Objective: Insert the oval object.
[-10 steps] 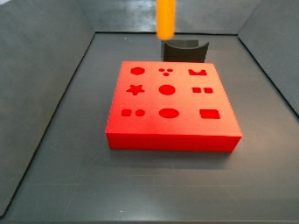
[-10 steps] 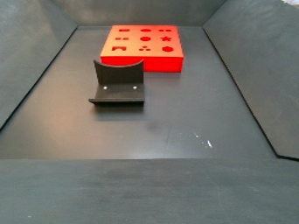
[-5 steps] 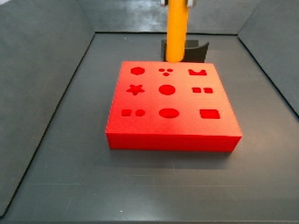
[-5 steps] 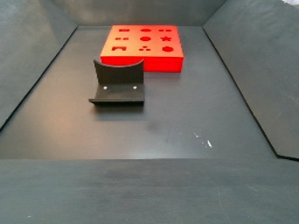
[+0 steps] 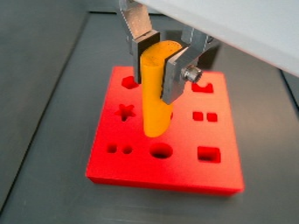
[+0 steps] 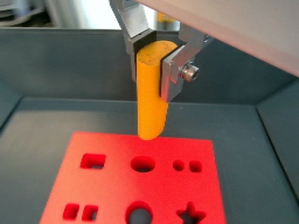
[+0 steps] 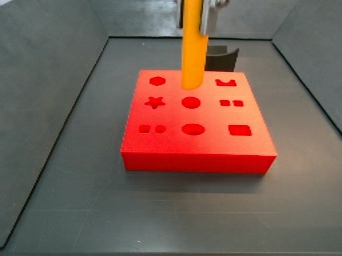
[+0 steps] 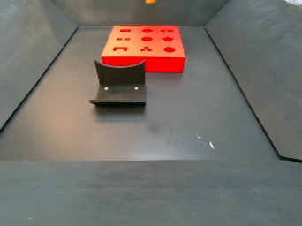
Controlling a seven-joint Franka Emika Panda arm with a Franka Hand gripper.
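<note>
Both wrist views show the hand (image 5: 162, 63) gripping the smooth, slim orange-yellow oval object (image 6: 153, 92) upright above the red block (image 7: 195, 120).

Red block (image 8: 144, 47) with shaped holes lies flat on dark floor (image 8: 177, 132), dark grey curved holder (image 8: 118, 84) just beside it, grey walls (image 7: 54, 20) around.

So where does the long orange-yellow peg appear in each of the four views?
Wrist view: long orange-yellow peg, centre, clamped between the gripper fingers.
Wrist view: centre.
Side view: top centre, upright.
Side view: only its tip at the top edge.
Shared landmark: the red block with shaped holes.
</note>
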